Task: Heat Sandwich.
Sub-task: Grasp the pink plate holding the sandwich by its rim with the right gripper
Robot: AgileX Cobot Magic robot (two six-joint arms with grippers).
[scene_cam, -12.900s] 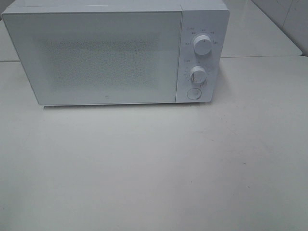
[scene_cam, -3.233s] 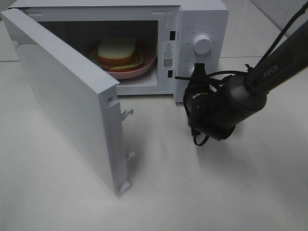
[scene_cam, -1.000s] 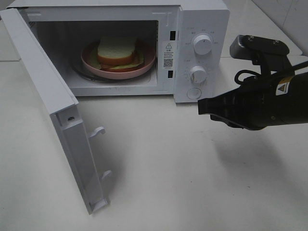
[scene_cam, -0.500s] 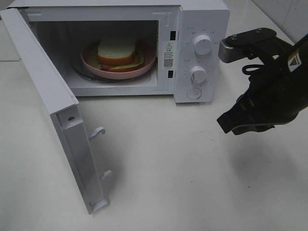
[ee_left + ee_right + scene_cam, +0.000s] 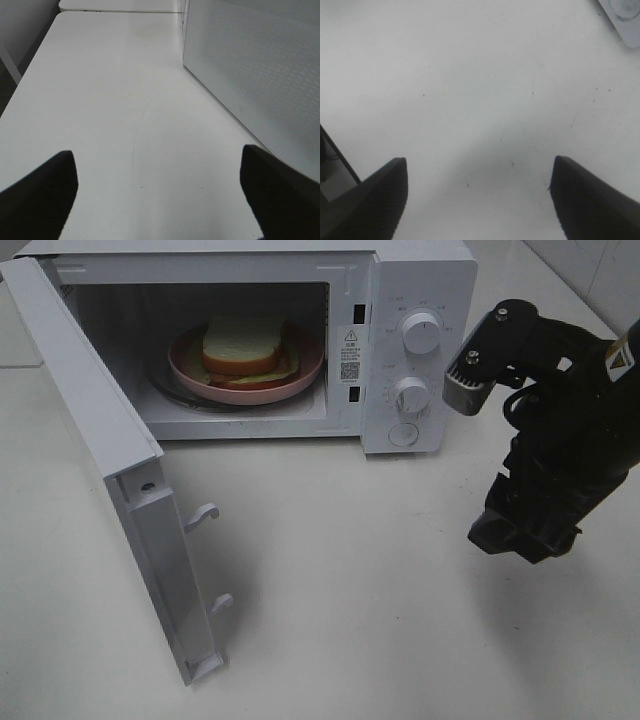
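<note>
White table (image 5: pixel 380 600), sandwich (image 5: pixel 243 345) inside the microwave (image 5: pixel 425 280) at 12 o'clock. Left gripper (image 5: pixel 155 152) and right gripper (image 5: pixel 478 161) have jaws spread, empty. Best to push the 9 o'clock door (image 5: pixel 90 410) slowly till shut.

You can reach into the microwave (image 5: pixel 424 270) straight from the front, over bare bench (image 5: pixel 340 580). Its swung-out door (image 5: pixel 125 495) walls the left; the right hand (image 5: pixel 522 543) hangs at the right.

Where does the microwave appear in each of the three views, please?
Exterior high: microwave at the back, door open.
Left wrist: only its perforated door, beyond the left gripper.
Right wrist: only its control-panel corner, beyond the right gripper.
Shared landmark: the white table.
</note>
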